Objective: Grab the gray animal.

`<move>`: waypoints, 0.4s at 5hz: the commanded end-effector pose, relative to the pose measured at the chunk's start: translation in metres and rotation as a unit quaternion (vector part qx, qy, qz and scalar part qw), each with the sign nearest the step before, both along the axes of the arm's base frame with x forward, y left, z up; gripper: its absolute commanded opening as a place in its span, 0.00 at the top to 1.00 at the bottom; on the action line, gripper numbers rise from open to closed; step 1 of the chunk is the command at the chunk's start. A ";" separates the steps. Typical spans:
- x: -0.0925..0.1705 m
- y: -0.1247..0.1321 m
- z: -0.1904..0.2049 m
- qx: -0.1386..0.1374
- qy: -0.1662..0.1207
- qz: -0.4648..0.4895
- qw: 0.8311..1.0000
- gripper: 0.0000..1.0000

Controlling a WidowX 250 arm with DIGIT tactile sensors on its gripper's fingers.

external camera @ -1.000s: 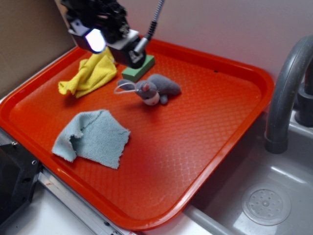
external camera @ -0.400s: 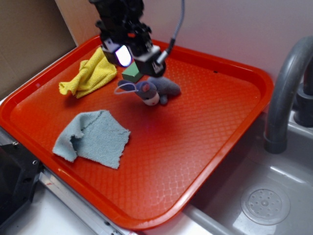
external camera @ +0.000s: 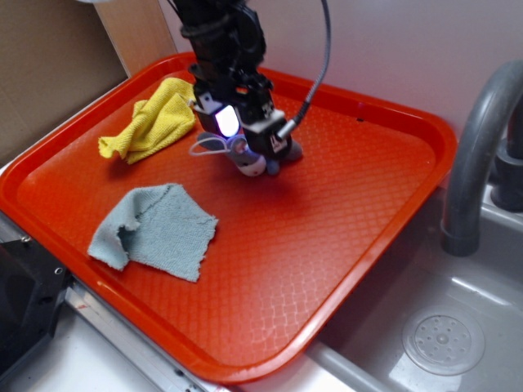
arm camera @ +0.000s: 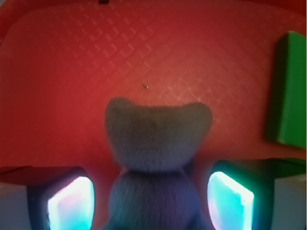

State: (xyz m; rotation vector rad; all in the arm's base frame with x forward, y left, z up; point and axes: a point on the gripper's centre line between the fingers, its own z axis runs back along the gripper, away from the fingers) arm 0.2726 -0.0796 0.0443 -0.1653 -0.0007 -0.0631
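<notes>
A: Which step is in hand?
B: The claw (arm camera: 151, 199) is spread wide just above the gray animal (arm camera: 156, 158), which lies on the red tray (external camera: 343, 212).
A: Next?
B: Going lower, then closing, is called for.

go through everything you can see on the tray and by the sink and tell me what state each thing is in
gray animal: lying on the tray, below the open fingers, not gripped.
gripper: open, coming down above the animal.
green block: on the tray, apart from the gripper.
yellow cloth: crumpled, at the tray's far left.
blue-gray cloth: mostly spread out, near the front edge.
orange tray: flat beside the sink.
faucet: no water running.
</notes>
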 end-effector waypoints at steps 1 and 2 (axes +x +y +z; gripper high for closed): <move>0.013 0.003 -0.009 -0.001 -0.002 -0.007 1.000 0.00; 0.014 0.005 -0.007 0.006 -0.013 -0.006 1.000 1.00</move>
